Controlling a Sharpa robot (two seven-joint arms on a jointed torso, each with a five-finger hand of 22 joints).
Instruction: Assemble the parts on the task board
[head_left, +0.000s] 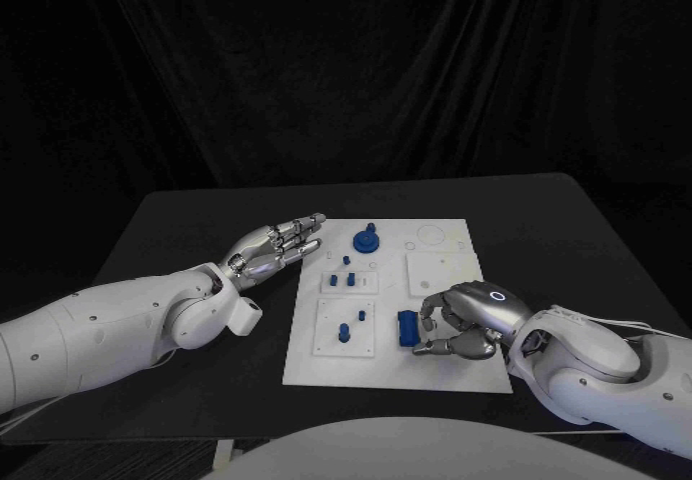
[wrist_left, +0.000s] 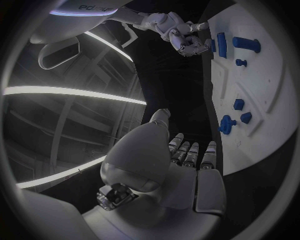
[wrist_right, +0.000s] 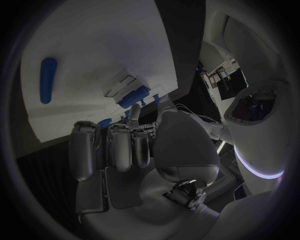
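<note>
A: Left to right. Left hand (head_left: 277, 245) hovers beside the task board's (head_left: 447, 370) left edge, turned on its side, fingers straight, holding nothing.

B: Parts?

A: Round knobbed blue piece (head_left: 366, 239) near the board's far edge, small blue pegs (head_left: 345, 280) standing in the middle-left panel, more pegs (head_left: 348, 327) in the near-left panel. Then a longish blue block (head_left: 408, 329) lying near the board's middle front, just beside the right hand (head_left: 469, 318).

B: Right hand gripping it?

A: Fingers are curled in over the board next to the block. They don't pinch it, the block lies free beside the fingertips. Can't tell if they touch it.

B: Handling?

A: My guess: small rigid plastic, light, smooth, likely to skid on the white board or twist out of metal fingers. Best taken across the block's long flat sides, mid-length, so it stays straight for insertion. Pegs would want a pinch near the top. Not fragile. Board sits flat on the black tabletop (head_left: 188, 220).
</note>
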